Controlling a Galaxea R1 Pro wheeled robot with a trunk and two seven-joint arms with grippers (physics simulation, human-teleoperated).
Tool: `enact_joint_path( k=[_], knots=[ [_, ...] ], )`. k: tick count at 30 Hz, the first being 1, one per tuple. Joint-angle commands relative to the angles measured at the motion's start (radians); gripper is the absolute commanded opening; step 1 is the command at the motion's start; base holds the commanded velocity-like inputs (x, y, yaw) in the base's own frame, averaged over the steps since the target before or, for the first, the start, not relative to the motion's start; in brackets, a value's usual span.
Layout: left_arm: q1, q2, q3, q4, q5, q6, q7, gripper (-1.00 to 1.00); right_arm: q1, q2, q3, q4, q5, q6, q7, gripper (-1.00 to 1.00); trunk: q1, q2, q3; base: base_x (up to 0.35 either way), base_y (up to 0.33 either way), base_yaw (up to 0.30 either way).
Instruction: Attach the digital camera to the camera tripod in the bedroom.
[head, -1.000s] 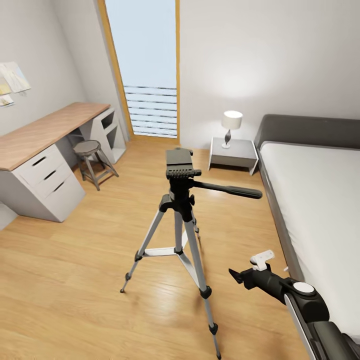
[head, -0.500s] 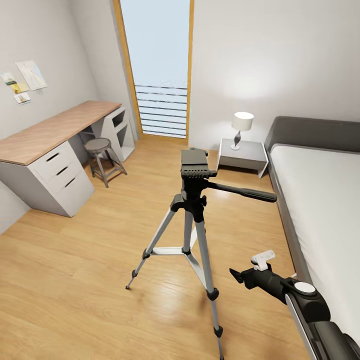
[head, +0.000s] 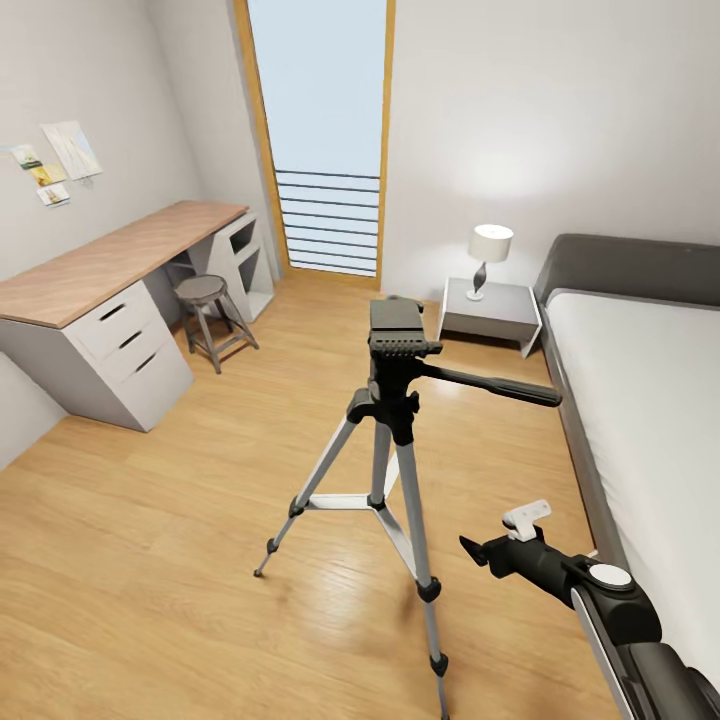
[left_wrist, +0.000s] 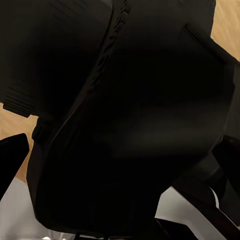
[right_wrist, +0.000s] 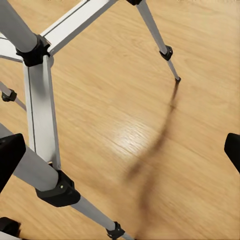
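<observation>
The right arm (head: 625, 640) reaches forward and up from the lower right corner of the head view, black with a white round cap at its wrist joint. At its end the right gripper (head: 478, 553) points left. In the right wrist view its two black fingertips (right_wrist: 10, 157) sit far apart, jaws spread, nothing between them.

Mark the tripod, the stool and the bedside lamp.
camera tripod (head: 397, 345), head view, on its black head.
stool (head: 201, 290), head view, on the round seat.
bedside lamp (head: 491, 243), head view, on the white shade.
</observation>
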Motion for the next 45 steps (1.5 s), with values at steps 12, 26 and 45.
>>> enact_joint_path(
  k=[12, 26, 45],
  knots=[
    [-0.001, 0.000, -0.002, 0.001, 0.008, -0.001, -0.005, -1.00, -0.001, -0.001, 0.001, -0.001, 0.010, -0.038, 0.011, 1.00, 0.000, -0.002, -0.002, 0.000, 0.000, 0.002],
    [-0.001, 0.000, -0.002, 0.000, 0.008, -0.001, -0.004, -1.00, -0.093, 0.010, 0.002, 0.000, 0.007, 0.098, 0.251, 1.00, 0.000, -0.002, -0.002, 0.000, 0.000, 0.000],
    [-0.001, 0.000, -0.002, 0.001, 0.008, -0.001, -0.004, -1.00, -0.251, 0.025, 0.006, 0.007, 0.012, 0.396, 0.451, 1.00, 0.000, -0.002, -0.002, 0.000, 0.000, 0.000]
  ],
)
